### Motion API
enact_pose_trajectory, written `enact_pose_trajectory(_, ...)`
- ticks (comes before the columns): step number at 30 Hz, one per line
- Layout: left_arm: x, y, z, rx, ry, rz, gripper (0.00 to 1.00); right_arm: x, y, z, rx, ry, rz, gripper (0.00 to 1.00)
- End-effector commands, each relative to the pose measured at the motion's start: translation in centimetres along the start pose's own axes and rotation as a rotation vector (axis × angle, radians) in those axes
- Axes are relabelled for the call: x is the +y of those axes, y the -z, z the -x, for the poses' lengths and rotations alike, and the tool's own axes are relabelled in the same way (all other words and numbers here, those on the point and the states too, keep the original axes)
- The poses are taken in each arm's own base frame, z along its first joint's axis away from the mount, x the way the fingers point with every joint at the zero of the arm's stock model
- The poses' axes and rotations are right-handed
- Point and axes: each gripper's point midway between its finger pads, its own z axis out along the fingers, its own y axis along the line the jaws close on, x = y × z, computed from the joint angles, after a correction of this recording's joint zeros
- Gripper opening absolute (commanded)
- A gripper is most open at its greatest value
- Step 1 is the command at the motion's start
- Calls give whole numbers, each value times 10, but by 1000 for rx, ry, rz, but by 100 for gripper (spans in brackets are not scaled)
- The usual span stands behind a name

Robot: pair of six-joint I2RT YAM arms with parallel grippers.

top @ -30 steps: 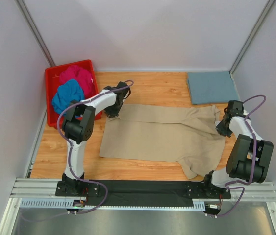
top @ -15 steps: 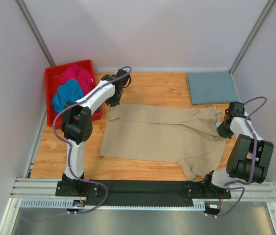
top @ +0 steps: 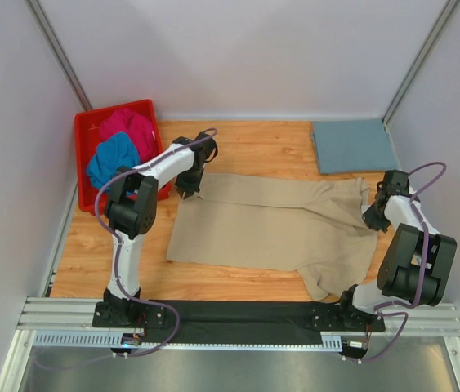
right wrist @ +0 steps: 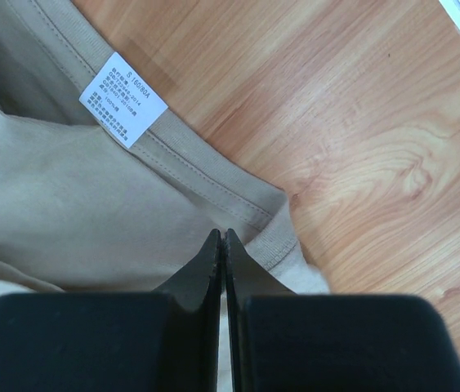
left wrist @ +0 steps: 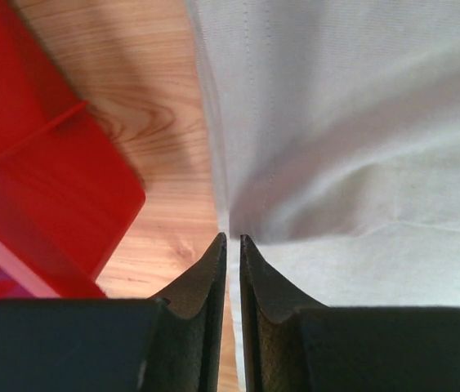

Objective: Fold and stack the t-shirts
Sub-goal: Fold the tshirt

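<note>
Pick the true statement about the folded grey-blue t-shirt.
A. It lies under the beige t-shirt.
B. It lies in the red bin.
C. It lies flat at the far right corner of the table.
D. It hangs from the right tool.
C: the top view shows the grey-blue t-shirt as a neat rectangle on the bare wood of the table, at the far right corner.

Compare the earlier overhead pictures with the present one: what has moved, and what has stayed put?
The left end effector reached farther out, then drew back to the far-left corner of the spread beige cloth t-shirt. The right end effector barely shifted, staying shut at the shirt's collar. The shirt, the folded grey-blue t-shirt and the red plastic bin stayed put.
</note>
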Motion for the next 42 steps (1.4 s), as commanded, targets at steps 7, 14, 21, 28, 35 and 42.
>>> enact_pose_trajectory(7, 11, -13, 9, 6, -4, 105, 15, -7, 0, 19, -50, 8, -8, 0)
enact_pose_trajectory(14, 4, 57, 32, -88, 86, -48, 23, -2, -3, 20, -38, 17, 12, 0)
enact_pose_trajectory(21, -6, 59, 20, -52, 209, -168, 36, -1, -1, 21, -41, 19, 18, 0)
enact_pose_trajectory(28, -8, 34, 11, 8, 311, -287, 36, -2, 0, 22, -44, 16, 20, 0)
enact_pose_trajectory(35, -10, 10, 6, 64, 298, -254, 34, -4, -2, 20, -40, 12, 16, 0)
enact_pose_trajectory(42, -12, -6, 9, 68, 304, -241, 34, -6, -1, 21, -45, 6, 11, 0)
